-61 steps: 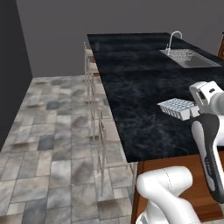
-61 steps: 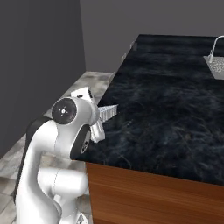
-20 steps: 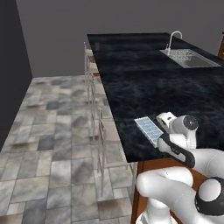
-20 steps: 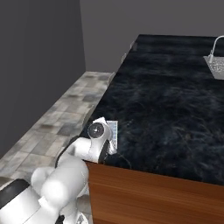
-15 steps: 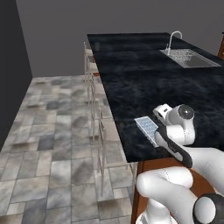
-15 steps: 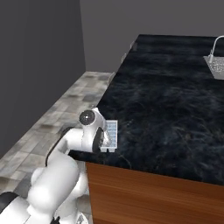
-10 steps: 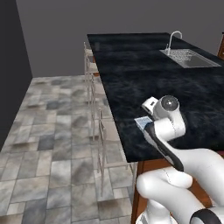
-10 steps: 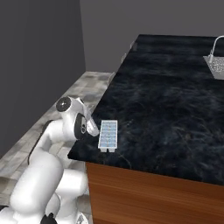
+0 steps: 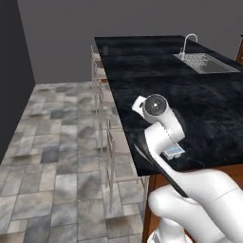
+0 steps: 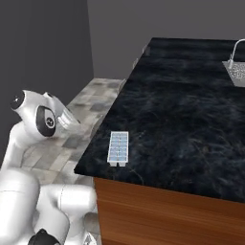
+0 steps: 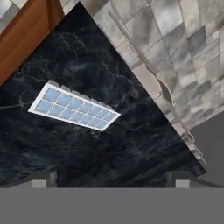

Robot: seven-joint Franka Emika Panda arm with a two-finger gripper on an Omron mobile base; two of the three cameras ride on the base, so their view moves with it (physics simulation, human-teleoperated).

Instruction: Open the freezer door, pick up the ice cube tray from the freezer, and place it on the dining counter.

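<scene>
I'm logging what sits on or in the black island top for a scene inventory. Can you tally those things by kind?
Ice cube tray: 1, lying flat near the corner of the dining counter
Sink: 1, set into the far end
Faucet: 1, at the sink
Total: 3

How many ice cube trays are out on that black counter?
1. The tray lies flat near the counter's front corner, close to its edge, apart from the open gripper. The arm may hide more in one view.
</scene>
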